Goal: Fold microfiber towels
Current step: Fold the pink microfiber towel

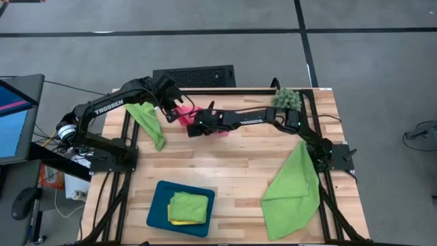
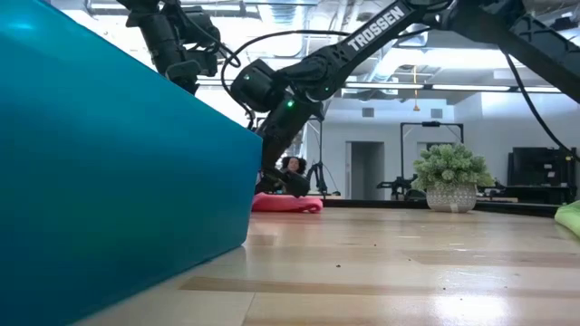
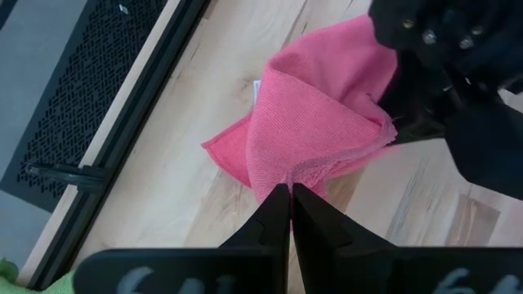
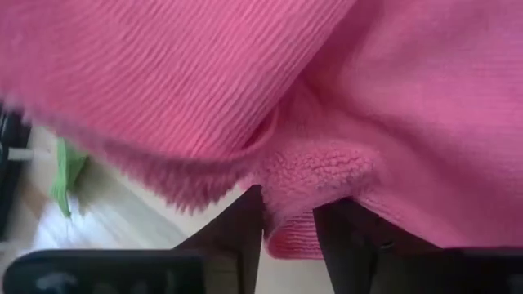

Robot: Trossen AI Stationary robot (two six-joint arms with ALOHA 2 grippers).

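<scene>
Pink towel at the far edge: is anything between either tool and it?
Nothing visible. The left tool is pinched shut on a corner of the pink towel, and the right tool has a fold of it between its fingers.

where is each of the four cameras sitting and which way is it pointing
High view: overhead, facing straight down on the table; both arms show.
Low view: at tabletop height beside the teal tray, facing across to the plant; arms enter from above.
Left wrist view: on the left arm, facing past the shut left gripper pinching the pink towel.
Right wrist view: on the right arm; right gripper astride a pink fold.
All four share the pink towel.
</scene>
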